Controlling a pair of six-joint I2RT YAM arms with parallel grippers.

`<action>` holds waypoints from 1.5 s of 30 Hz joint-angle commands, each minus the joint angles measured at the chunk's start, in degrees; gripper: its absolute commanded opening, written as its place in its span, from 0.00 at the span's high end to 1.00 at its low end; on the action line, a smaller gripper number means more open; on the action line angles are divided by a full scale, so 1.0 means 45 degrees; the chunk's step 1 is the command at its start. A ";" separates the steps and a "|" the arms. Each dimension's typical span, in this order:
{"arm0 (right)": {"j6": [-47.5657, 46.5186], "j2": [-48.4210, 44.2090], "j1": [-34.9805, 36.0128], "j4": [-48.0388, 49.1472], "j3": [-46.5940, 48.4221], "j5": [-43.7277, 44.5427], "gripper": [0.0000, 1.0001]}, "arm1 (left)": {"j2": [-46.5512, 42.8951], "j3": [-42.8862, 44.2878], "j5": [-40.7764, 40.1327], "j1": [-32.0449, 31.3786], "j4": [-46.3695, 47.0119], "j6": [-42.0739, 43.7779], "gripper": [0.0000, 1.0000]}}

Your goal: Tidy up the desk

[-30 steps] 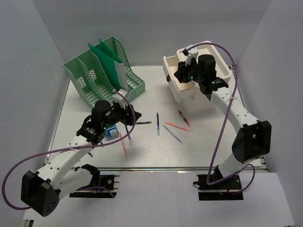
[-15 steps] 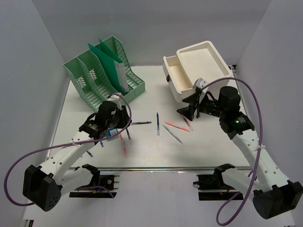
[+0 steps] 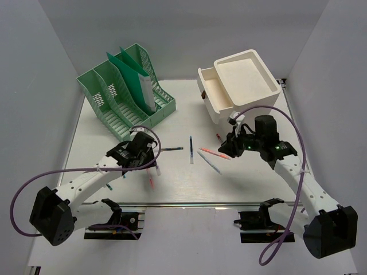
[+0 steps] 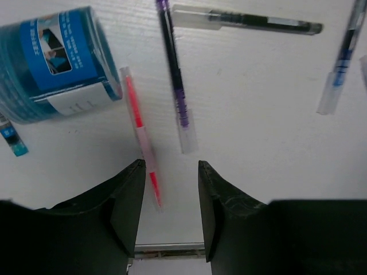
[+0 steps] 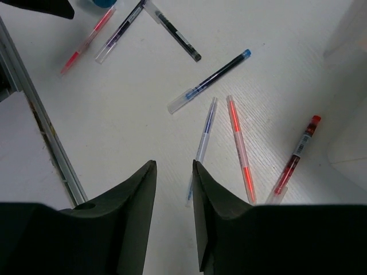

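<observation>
The desk (image 3: 183,186), a large flat white tabletop with a metal rail along its near edge, fills my top view between pale grey walls. A mint-green slotted plastic file rack (image 3: 123,91) stands at its far left, and a white drawer box (image 3: 241,80) with its drawer pulled out stands at far right. My left gripper (image 4: 170,172) hangs low over the near left, jaws about half apart and empty. My right gripper (image 5: 173,169), likewise part open and empty, hovers right of centre. Risk one: the blue-labelled cylindrical tub (image 4: 54,63) lies on its side near the left jaws, so a descent could set it rolling. Risk two: the thin red pen (image 4: 139,143) shows its near end between the jaws, close to one finger, and may skid. Risk three: on the right, a pale blue pen (image 5: 203,137) and a red-and-clear pen (image 5: 239,146) lie close together, so one closing might catch both.
</observation>
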 commanded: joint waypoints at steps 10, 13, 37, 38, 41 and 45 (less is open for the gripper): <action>0.0054 -0.1045 -0.0196 0.0575 -0.0325 0.0763 0.60 | 0.1111 -0.0864 -0.2371 -0.1025 -0.0795 -0.2798 0.50; 0.0074 -0.1084 -0.0216 0.0673 -0.0384 0.0939 0.60 | 0.1502 -0.1117 -0.2352 -0.1182 -0.0349 -0.2975 0.52; 0.0191 -0.0968 -0.0938 0.0849 -0.0540 0.0686 0.59 | 0.3144 -0.2504 -0.2782 -0.1924 0.1568 -0.3894 0.65; 0.0210 -0.1025 -0.0958 0.0868 -0.0540 0.0686 0.59 | 0.3028 -0.2582 -0.2685 -0.2040 0.1606 -0.3952 0.66; 0.0230 -0.1084 -0.1093 0.0888 -0.0559 0.0647 0.59 | 0.2832 -0.2797 -0.2509 -0.2042 0.1665 -0.3933 0.74; 0.0289 -0.1104 -0.1250 0.0966 -0.0560 0.0530 0.59 | 0.2812 -0.2720 -0.2138 -0.2177 0.1685 -0.3796 0.84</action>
